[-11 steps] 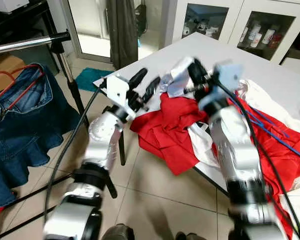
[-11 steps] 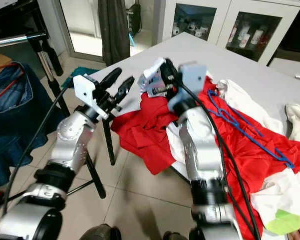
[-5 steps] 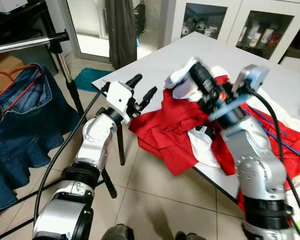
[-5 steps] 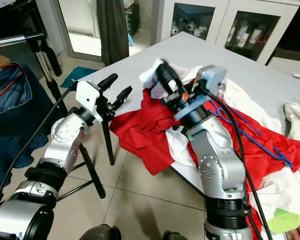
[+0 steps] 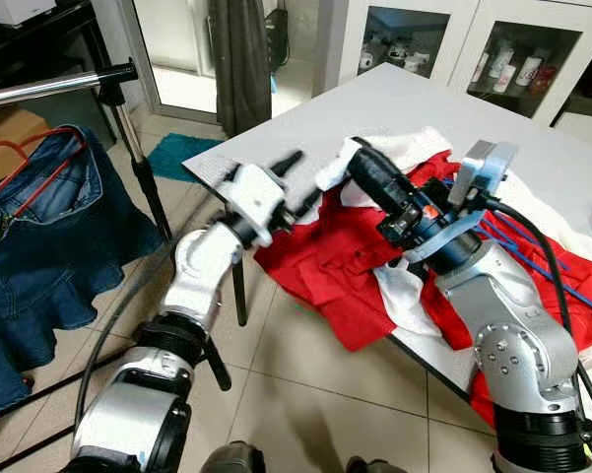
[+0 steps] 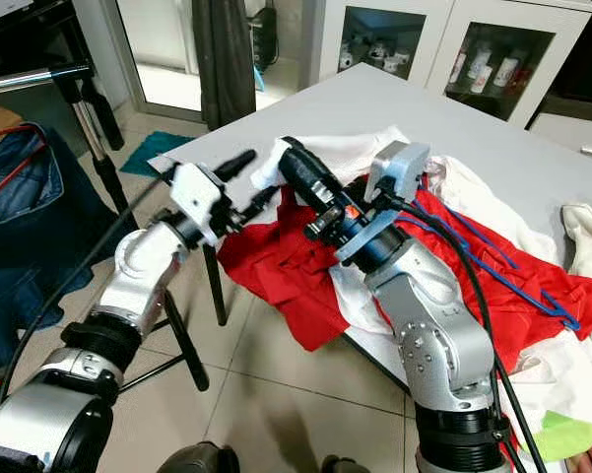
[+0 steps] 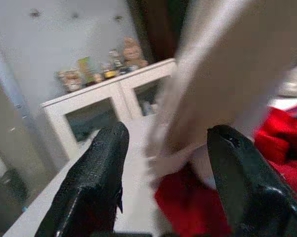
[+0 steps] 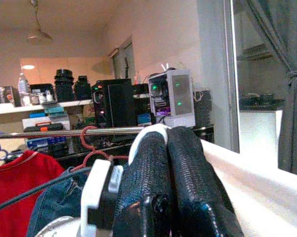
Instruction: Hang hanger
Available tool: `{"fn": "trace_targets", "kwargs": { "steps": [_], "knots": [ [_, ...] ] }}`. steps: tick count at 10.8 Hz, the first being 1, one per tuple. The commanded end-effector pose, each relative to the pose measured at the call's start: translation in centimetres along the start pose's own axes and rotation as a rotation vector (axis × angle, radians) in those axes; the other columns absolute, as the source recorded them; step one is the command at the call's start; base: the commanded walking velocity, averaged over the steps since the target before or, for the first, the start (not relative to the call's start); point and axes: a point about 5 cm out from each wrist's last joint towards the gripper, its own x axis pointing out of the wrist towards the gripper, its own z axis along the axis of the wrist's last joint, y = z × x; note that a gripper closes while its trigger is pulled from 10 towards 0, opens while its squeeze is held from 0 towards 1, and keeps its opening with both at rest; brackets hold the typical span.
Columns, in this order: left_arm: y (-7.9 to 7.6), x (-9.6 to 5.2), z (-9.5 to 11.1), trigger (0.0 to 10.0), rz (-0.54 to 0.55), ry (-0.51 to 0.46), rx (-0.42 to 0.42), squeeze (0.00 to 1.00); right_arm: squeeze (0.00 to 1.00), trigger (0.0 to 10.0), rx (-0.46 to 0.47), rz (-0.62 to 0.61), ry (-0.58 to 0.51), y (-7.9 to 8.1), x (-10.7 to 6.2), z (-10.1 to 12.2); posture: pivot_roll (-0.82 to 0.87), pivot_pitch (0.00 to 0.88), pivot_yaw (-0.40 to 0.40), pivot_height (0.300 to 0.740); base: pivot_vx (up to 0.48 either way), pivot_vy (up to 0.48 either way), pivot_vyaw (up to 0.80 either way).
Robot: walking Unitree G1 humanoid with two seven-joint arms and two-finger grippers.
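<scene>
A blue hanger (image 6: 493,261) lies on a red garment (image 6: 276,261) spread over the white table (image 5: 305,118). My right gripper (image 5: 357,150) is shut on a fold of a white garment (image 6: 345,148) and holds it up over the table's near corner. In the right wrist view its fingers (image 8: 168,173) are pressed together with the white cloth (image 8: 247,182) beside them. My left gripper (image 5: 300,182) stands open just left of that fold, with the cloth (image 7: 212,89) showing beyond its fingers (image 7: 96,177).
A metal clothes rail (image 5: 49,87) on a black stand (image 5: 143,177) is at the left, with a denim skirt (image 5: 39,246) on a red hanger (image 5: 20,158). White glass-door cabinets (image 5: 453,49) stand behind the table. More cloth (image 6: 586,232) lies at the far right.
My right gripper has swung left with the white cloth, closer to the table's corner. My left gripper has turned a little, almost in place.
</scene>
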Motion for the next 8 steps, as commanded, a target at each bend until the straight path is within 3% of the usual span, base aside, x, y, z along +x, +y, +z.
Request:
{"fn": "trace_targets", "kwargs": {
  "steps": [1, 3, 4, 8],
  "knots": [
    [-0.5, 0.6, 0.3, 10.0, -0.063, -0.006, 0.035, 0.0, 0.0, 10.0, -0.003, 0.034, -0.01, 0.4, 0.0, 0.4, 0.05, 0.0, 0.024, 0.74, 0.0, 0.0, 0.0],
    [-0.8, 0.8, 0.0, 10.0, -0.084, 0.013, 0.051, 0.0, 0.0, 10.0, 0.004, 0.038, -0.014, 0.6, 0.1, 0.5, 0.06, 0.0, 0.026, 0.74, 0.0, 0.0, 0.0],
    [-0.6, 1.0, -0.1, 0.0, -0.077, 0.021, 0.055, 0.0, 0.0, 10.0, 0.008, 0.038, -0.013, 0.6, 0.2, 0.4, 0.05, 0.0, 0.027, 0.74, 0.0, 0.0, 0.0],
    [-0.1, 0.9, 0.1, 0.0, -0.055, -0.003, 0.075, 0.0, 0.0, 10.0, 0.079, -0.02, -0.061, -0.7, -0.6, 1.3, 0.05, 0.0, 0.025, 0.74, 0.0, 0.0, 0.0]
  ]
}}
